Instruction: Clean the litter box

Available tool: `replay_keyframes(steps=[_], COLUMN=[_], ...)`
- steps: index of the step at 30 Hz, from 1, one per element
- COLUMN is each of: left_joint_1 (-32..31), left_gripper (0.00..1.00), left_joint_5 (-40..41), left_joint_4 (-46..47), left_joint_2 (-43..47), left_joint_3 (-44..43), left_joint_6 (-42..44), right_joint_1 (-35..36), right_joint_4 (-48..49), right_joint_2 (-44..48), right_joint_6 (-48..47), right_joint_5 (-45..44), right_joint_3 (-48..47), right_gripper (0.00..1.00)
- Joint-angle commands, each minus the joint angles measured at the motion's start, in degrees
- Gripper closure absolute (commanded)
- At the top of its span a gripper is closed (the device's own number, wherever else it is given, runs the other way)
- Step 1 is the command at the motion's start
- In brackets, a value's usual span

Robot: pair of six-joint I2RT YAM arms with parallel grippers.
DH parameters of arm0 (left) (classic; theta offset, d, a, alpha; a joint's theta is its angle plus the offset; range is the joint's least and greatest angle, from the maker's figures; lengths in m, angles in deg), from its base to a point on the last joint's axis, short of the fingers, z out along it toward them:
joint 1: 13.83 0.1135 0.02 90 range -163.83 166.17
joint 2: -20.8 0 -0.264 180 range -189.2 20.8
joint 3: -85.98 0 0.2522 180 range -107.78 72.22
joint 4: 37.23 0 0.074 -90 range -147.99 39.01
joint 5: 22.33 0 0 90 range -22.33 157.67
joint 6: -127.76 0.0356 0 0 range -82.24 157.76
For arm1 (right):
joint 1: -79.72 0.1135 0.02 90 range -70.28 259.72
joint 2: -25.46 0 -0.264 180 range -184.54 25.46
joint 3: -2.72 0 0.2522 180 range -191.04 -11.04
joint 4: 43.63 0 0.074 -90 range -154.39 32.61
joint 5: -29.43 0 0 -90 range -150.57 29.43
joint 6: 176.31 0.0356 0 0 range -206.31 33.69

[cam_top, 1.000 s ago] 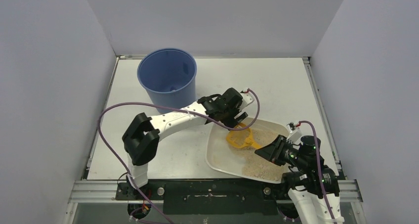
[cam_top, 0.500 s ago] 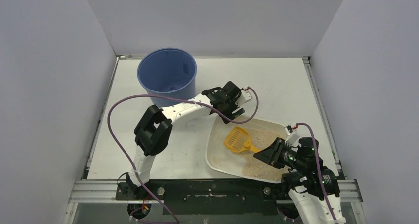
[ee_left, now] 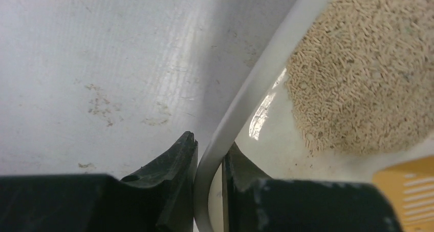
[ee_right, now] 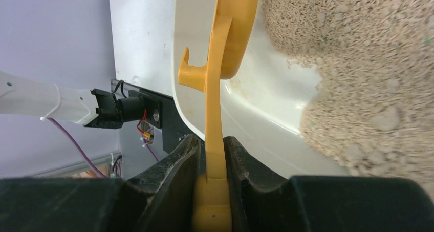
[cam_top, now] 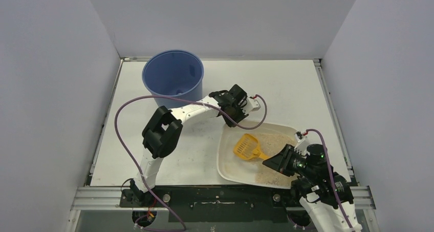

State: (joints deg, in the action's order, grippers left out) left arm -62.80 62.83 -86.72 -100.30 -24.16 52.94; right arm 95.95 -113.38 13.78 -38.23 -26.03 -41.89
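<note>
The litter box (cam_top: 225,162) is a shallow white tray at the near right of the table, with tan granules (cam_top: 280,139) heaped toward its right side. My left gripper (cam_top: 232,119) is at its far left corner. In the left wrist view the left gripper (ee_left: 210,155) is shut on the tray's white rim (ee_left: 256,83), one finger outside and one inside. A yellow slotted scoop (cam_top: 246,145) lies over the tray's bare left part. My right gripper (cam_top: 270,163) is shut on its handle (ee_right: 215,88), seen between the right gripper's (ee_right: 211,150) fingers.
A tall blue bucket (cam_top: 174,77) stands at the far left of the table, just behind the left arm. The purple cable (cam_top: 133,101) loops over the table on the left. Grey walls close in both sides and the back.
My left gripper went down to the tray's far left corner and closed on the rim. The tray shifted slightly. The right gripper stayed shut on the scoop and moved a little nearer.
</note>
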Motion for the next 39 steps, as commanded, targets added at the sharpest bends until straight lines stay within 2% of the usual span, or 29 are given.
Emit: replay_keyframes(steps=[1, 2, 5, 10, 15, 23, 26, 30, 35, 37, 39], left_joint_1=[0.18, 0.38, 0.7, 1.14, 1.54, 0.82, -2.18, -10.66, -13.43, -12.88, -11.42], left_gripper=[0.94, 1.0, 1.0, 1.0, 1.0, 1.0, 1.0, 1.0, 0.56, 0.46, 0.42], left_joint_5=[-1.44, -1.52, -0.97, 6.5, 15.59, 23.34, 25.25, 28.19, 27.9, 28.49, 28.44], left_joint_4=[3.21, 3.95, 5.41, 7.56, 11.81, 16.29, 17.35, 17.69, 17.54, 17.08, 17.07], left_joint_2=[0.86, 1.26, 1.98, 5.15, 12.31, 23.79, 27.27, 28.95, 28.89, 28.2, 27.42], left_joint_3=[0.07, 0.66, 1.91, 6.22, 16.77, 33.35, 36.66, 35.9, 33.4, 32.15, 30.82], left_joint_6=[-2.83, -3.54, -5.46, -10.6, -24.31, -51.03, -58.79, -63.9, -63.13, -59.85, -55.81], right_joint_1=[0.55, 0.58, 0.73, 0.86, 1.47, 1.84, 1.88, 2.05, 1.99, 2.0, 2.07], right_joint_4=[1.48, 1.59, 1.87, -0.2, 0.23, 6.08, 6.04, 5.88, 4.75, 4.26, 3.63], right_joint_2=[0.47, 0.36, -0.57, -3.37, -5.25, -7.26, -8.0, -8.99, -9.16, -9.19, -9.49], right_joint_6=[2.03, 2.15, 2.11, 1.36, 3.55, 8.0, 8.56, 9.21, 9.76, 9.44, 9.09], right_joint_5=[-2.83, -3.15, -4.67, -11.83, -18.36, -18.61, -20.13, -21.8, -23.98, -24.7, -25.32], right_joint_3=[0.25, 0.22, 0.17, -2.29, -4.43, -3.06, -3.7, -4.76, -5.95, -6.67, -7.37], right_gripper=[1.0, 1.0, 1.0, 1.0, 1.0, 1.0, 1.0, 1.0, 1.0, 1.0, 1.0])
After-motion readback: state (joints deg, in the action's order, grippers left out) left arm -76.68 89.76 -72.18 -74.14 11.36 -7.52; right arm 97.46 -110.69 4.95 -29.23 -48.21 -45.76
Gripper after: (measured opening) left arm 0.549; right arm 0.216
